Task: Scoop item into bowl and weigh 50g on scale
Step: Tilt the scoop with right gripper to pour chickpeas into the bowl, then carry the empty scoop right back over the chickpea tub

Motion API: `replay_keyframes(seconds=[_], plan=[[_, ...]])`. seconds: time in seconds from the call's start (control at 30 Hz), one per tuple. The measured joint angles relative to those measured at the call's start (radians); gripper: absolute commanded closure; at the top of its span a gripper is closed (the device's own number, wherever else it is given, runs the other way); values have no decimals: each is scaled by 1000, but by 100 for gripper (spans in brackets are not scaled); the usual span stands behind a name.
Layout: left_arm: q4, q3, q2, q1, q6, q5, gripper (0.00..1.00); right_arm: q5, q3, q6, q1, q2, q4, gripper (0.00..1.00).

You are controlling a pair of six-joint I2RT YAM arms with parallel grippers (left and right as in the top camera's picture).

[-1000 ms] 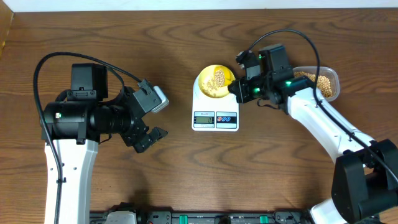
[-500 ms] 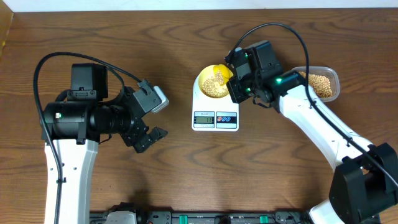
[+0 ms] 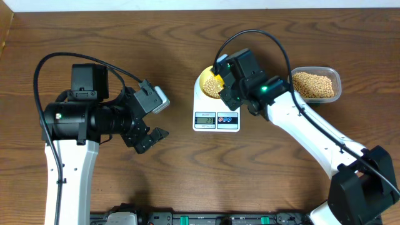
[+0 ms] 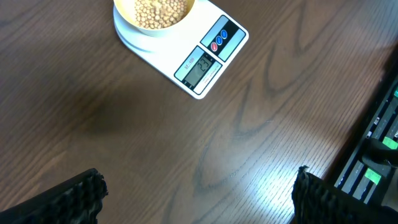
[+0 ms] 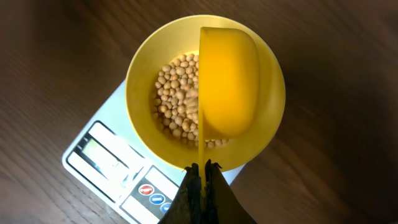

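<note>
On the wooden table (image 3: 187,181), the right gripper (image 5: 203,169), clamped on the yellow spoon (image 5: 229,81), has turned over the bowl (image 5: 140,81) on the scale (image 3: 216,119). The spoon is tipped; beans (image 5: 174,106) lie in the bowl. This is probably the pouring step. The left gripper (image 3: 156,119) stands wide, idle.

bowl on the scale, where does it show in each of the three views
overhead: bowl upper centre, partly covered
left wrist: top edge, left of centre, cut off
right wrist: middle, under the yellow measuring spoon
shared landmark: the white scale beneath it, display showing in all three
</note>
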Motion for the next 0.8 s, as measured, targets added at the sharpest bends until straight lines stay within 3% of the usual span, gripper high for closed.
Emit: replay_keyframes(seconds=[0.57, 0.7, 0.8], plan=[[0, 0, 0, 0, 0, 0, 2, 96, 47, -26, 24, 0, -21, 99], [0, 0, 0, 0, 0, 1, 2, 106, 163, 32, -8, -20, -148, 99], [0, 0, 0, 0, 0, 0, 2, 112, 260, 83, -110, -97, -337, 99]])
